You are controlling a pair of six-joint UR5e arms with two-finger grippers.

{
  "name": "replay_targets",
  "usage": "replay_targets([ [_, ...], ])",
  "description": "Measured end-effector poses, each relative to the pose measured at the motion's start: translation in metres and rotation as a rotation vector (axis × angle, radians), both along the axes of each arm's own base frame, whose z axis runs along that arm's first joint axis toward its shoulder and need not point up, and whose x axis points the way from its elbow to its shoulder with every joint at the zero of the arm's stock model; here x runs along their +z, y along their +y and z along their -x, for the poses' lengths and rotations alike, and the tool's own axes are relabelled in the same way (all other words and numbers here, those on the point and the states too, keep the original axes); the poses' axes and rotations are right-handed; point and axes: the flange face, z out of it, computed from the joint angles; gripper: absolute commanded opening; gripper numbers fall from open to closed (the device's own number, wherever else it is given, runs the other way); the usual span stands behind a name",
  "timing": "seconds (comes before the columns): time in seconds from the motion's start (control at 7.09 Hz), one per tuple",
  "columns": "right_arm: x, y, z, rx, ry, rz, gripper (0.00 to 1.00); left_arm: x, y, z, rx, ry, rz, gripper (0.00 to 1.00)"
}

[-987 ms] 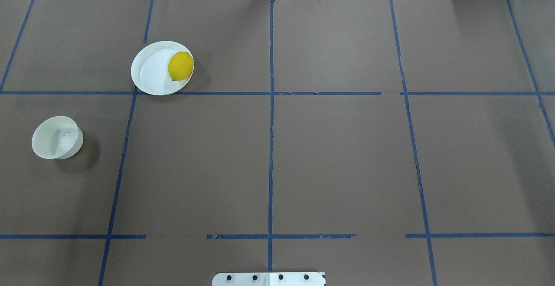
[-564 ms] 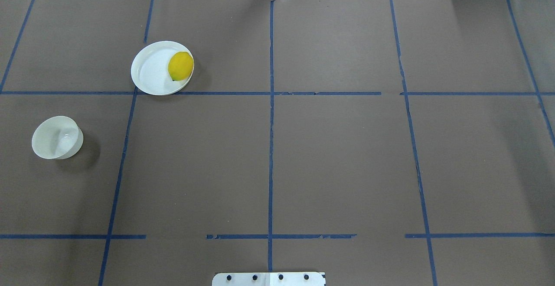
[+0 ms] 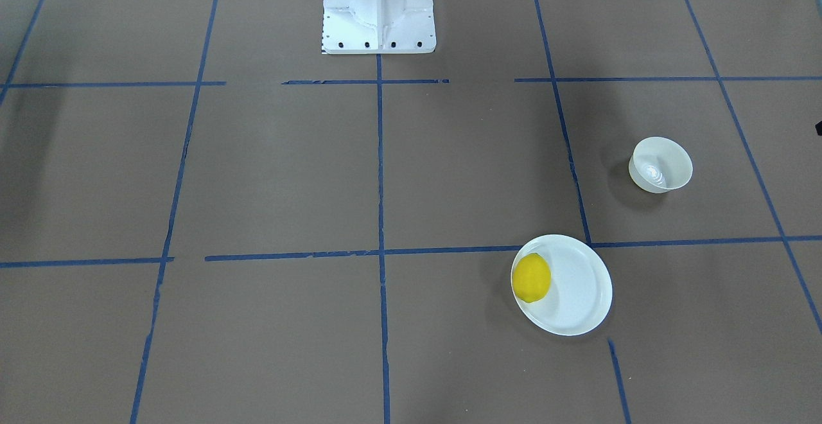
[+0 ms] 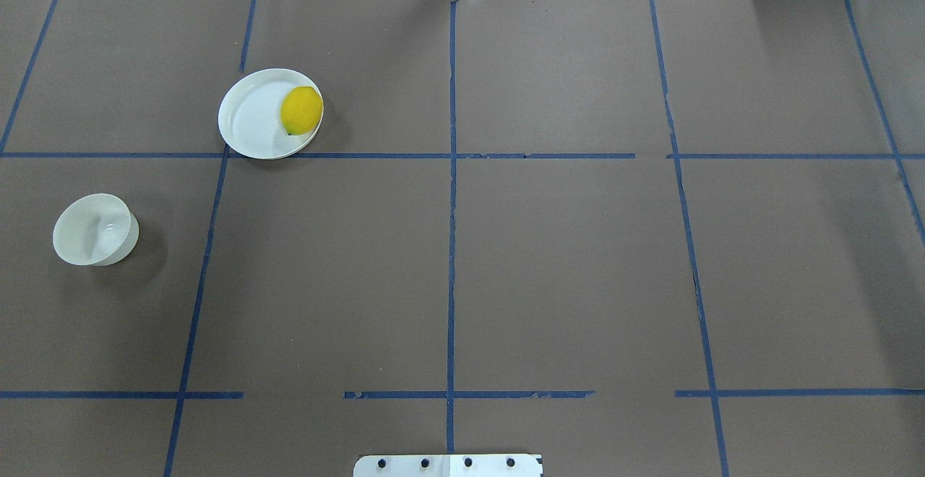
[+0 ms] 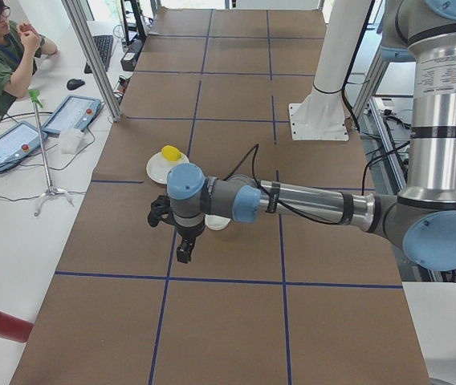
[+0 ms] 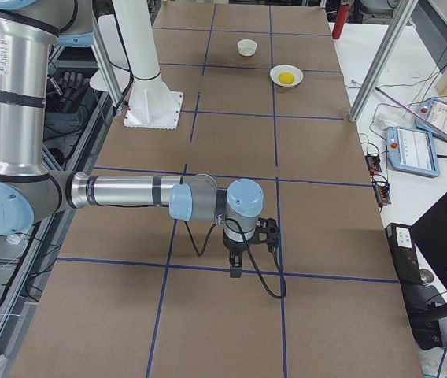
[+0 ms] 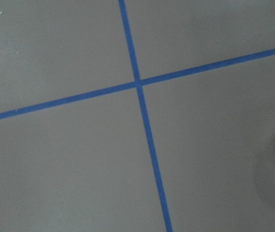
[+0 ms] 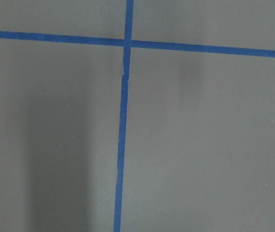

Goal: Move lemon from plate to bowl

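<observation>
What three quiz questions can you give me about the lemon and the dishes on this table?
1. True or false: the lemon lies on the plate.
2. What is inside the bowl? A) the lemon B) nothing C) a spoon
3. Fill in: the dish standing nearer the robot's base is the ____.

Key: 1 true. 2 B. 3 bowl.
</observation>
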Motion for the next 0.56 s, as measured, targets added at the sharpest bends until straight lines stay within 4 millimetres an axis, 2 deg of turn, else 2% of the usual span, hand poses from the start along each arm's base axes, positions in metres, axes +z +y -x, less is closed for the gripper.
replay_targets([
  [0.28,0.000,0.000,0.000,0.000,0.000,0.000,1.00,-0.076,-0.046,-0.076,0.015,0.036,-0.025,1.00],
  [0.56,0.000,0.000,0.000,0.000,0.000,0.000,1.00,-0.156,-0.083,-0.178,-0.014,0.071,0.023,1.00],
])
